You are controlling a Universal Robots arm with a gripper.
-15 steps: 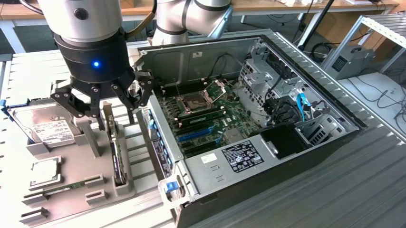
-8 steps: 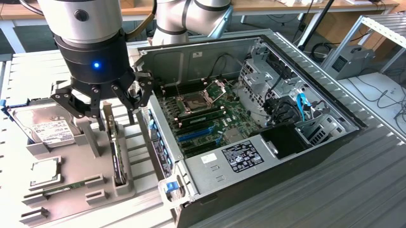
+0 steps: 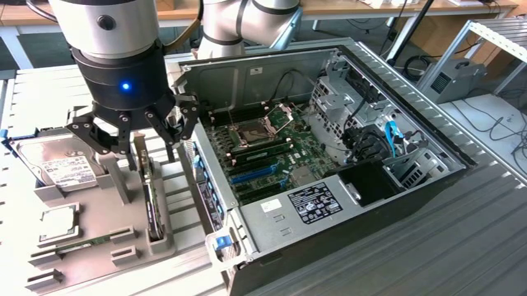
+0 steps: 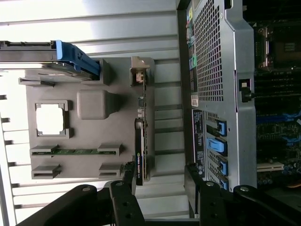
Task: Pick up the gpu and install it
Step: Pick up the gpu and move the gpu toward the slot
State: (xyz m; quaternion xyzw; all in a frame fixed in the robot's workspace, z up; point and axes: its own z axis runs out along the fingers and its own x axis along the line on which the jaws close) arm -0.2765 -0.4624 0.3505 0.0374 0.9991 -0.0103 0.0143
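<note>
The gripper is seen in black, under a silver arm section with a small blue light. The gpu is shown green and black. The holder is coloured grey. The motherboard is seen green with blue slots; the grey case wall is patterned with fine holes

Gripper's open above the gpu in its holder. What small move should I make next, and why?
Probably ease straight down a little. The open gripper hovers over the gpu, which stands on edge in the grey holder and is not yet touched. In the wrist view the card sits nearer one finger, so go slowly.
</note>
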